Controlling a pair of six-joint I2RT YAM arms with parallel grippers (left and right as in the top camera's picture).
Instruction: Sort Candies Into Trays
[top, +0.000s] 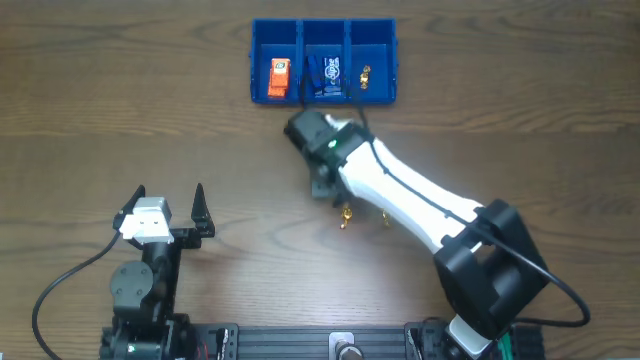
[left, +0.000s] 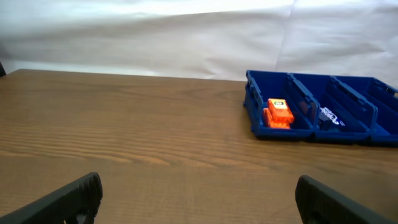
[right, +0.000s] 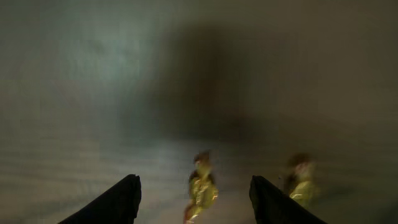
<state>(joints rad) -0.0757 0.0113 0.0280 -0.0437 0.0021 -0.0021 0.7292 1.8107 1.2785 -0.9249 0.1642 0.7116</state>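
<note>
A blue tray (top: 322, 93) with three compartments stands at the far middle of the table. An orange candy (top: 279, 78) lies in its left compartment, blue-wrapped candy (top: 327, 76) in the middle one, a gold candy (top: 366, 74) in the right one. Two gold-wrapped candies (top: 346, 215) (top: 385, 216) lie on the wood in front of the tray. My right gripper (right: 196, 199) moves, partly open, above the table near one gold candy (right: 200, 186), which lies on the wood; the other gold candy (right: 301, 185) lies beside it. My left gripper (top: 168, 207) stands open near the left front, nothing in it.
The tray (left: 314, 130) is far off to one side of the left gripper, with the orange candy (left: 278, 113) in its nearest compartment. Bare wooden table lies all around. The right arm's white body (top: 410, 200) stretches from the front right toward the middle.
</note>
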